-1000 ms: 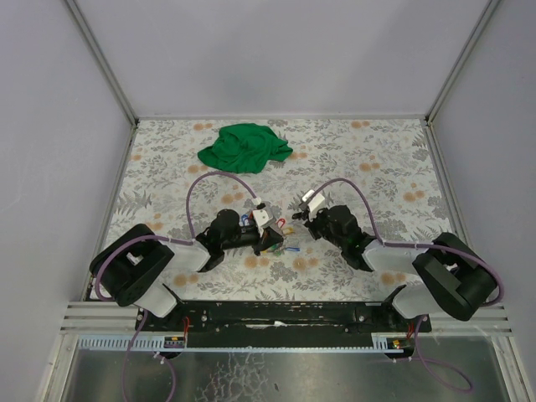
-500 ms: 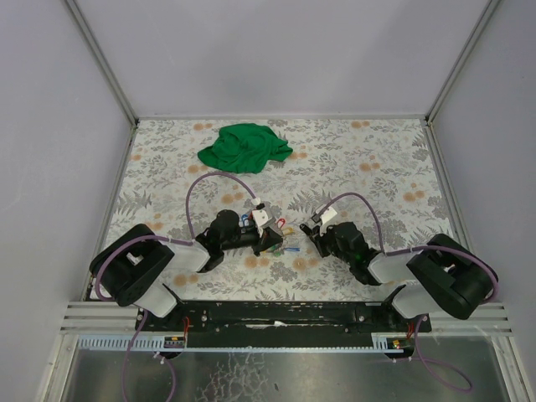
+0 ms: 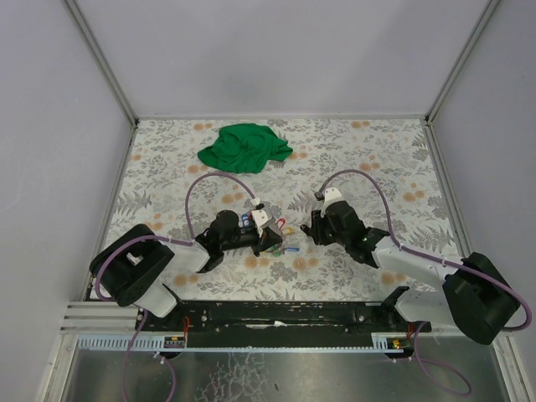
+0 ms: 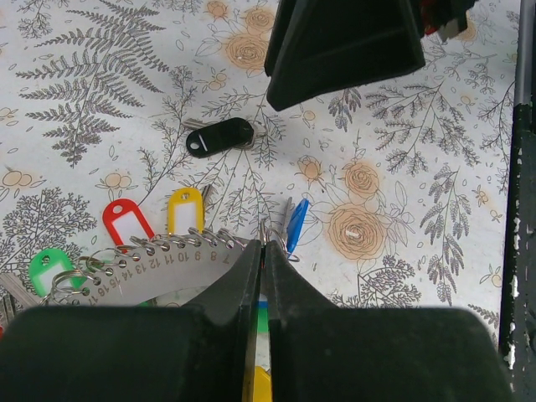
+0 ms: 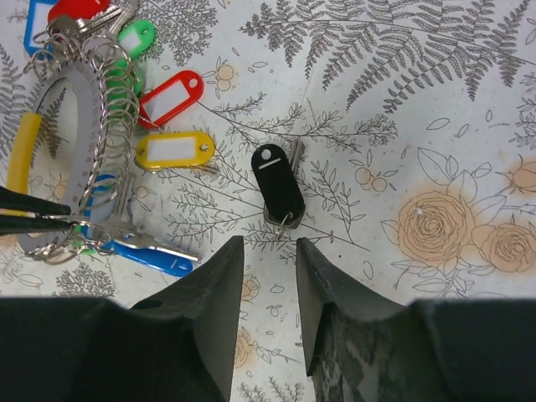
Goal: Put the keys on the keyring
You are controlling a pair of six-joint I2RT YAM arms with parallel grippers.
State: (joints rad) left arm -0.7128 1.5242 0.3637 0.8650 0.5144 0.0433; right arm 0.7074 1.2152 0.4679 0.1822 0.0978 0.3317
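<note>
The keyring (image 5: 79,159), a wire loop carrying a grey numbered plate (image 4: 159,268) and several small rings, lies on the floral table. My left gripper (image 4: 265,247) is shut on its wire at the plate's end, and its fingertips (image 5: 33,213) show pinching the ring in the right wrist view. Red (image 5: 172,98), yellow (image 5: 174,151), green (image 5: 134,38) and blue (image 5: 151,251) keys fan out from the ring. A black key (image 5: 278,182) lies loose on the table. My right gripper (image 5: 268,251) stands open just short of it, nothing between its fingers.
A crumpled green cloth (image 3: 244,146) lies at the back of the table. Grey walls and metal rails enclose the table (image 3: 377,159). In the top view both grippers, left (image 3: 276,240) and right (image 3: 308,233), meet near the front middle.
My right gripper has gone from shut to open and has shifted a little down and right near the keys; its arm's base link swung right. The left arm has not moved.
</note>
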